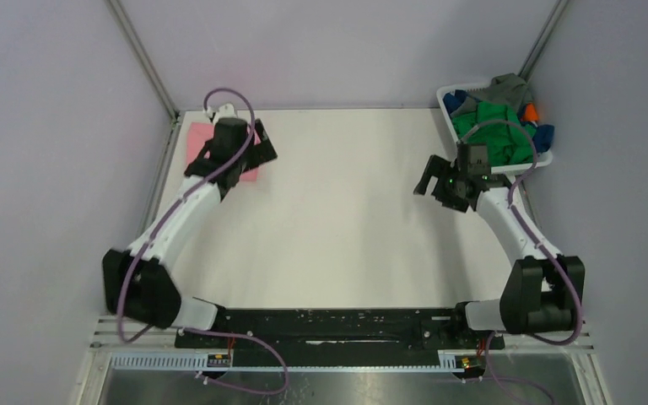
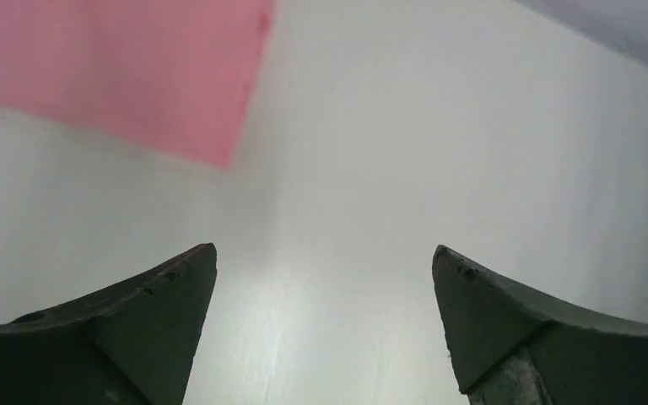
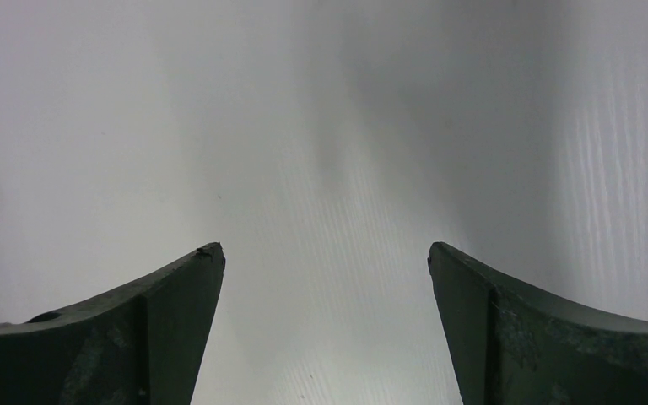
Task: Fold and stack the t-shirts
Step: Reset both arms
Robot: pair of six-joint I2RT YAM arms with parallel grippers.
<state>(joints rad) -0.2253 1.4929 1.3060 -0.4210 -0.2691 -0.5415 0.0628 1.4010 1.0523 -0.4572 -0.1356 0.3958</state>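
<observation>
Left end effector (image 2: pixel 325 253), jaws wide and empty, hangs just beside the flat salmon pink t-shirt (image 2: pixel 118 67).

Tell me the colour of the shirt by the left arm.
The shirt is salmon pink, clearest in the left wrist view.

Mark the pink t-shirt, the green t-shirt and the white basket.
pink t-shirt (image 1: pixel 197 142): top view, its left part
green t-shirt (image 1: pixel 494 110): top view, its middle
white basket (image 1: pixel 447 108): top view, left rim
</observation>
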